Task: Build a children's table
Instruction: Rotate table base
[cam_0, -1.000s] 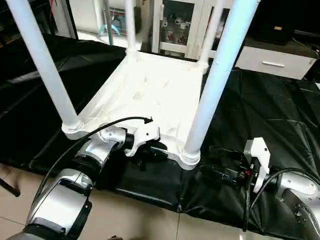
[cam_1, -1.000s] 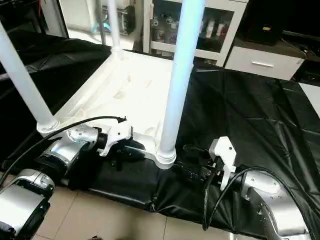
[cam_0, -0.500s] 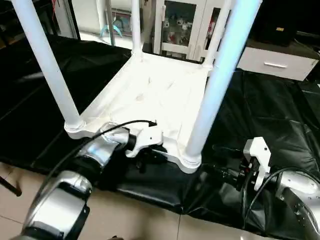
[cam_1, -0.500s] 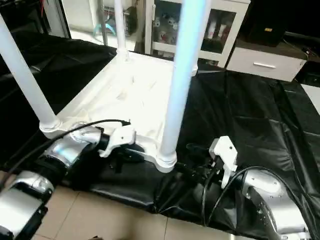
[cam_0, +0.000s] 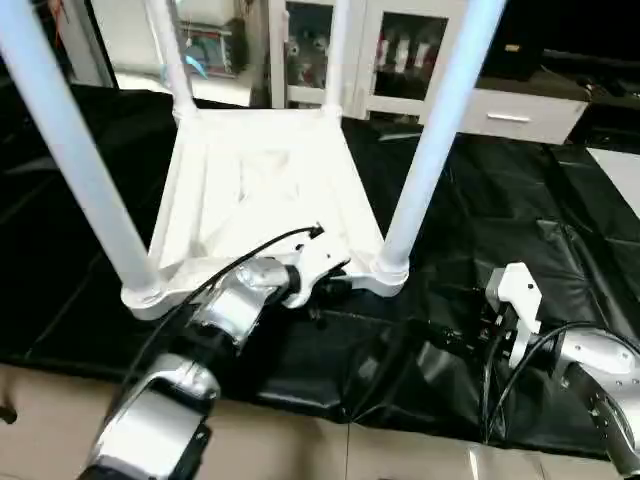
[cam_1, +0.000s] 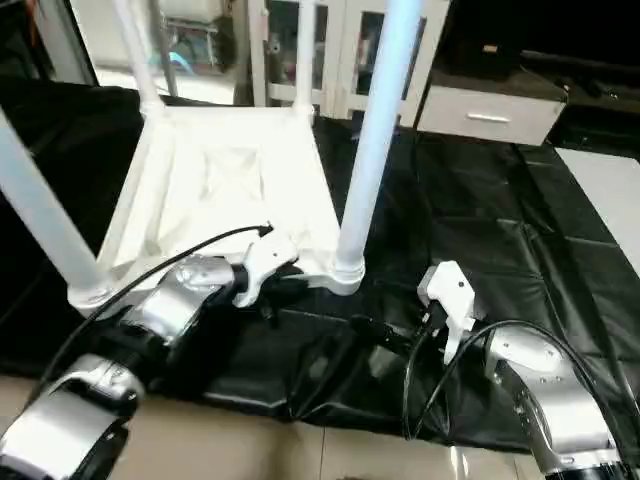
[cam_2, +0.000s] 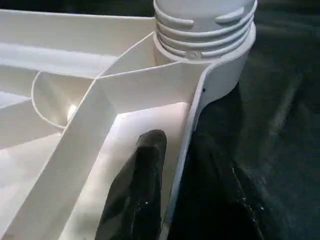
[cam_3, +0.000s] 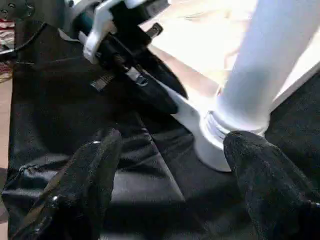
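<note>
My left wrist view shows what the head views hide: one finger (cam_2: 137, 190) of my left hand (cam_0: 322, 291) inside the tabletop (cam_0: 250, 190) rim, pinching its near edge beside the ribbed leg (cam_0: 430, 150) socket. Tabletop lies inverted on black sheeting (cam_0: 520, 210), long axis running away, legs upright. My right hand (cam_3: 170, 180) is spread, apart from the near corner, open sheeting around.

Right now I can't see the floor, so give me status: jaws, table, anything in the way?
Left gripper jaws clamped on tabletop rim. Right gripper jaws open, empty, near corner leg. Table upside down, four legs in.
</note>
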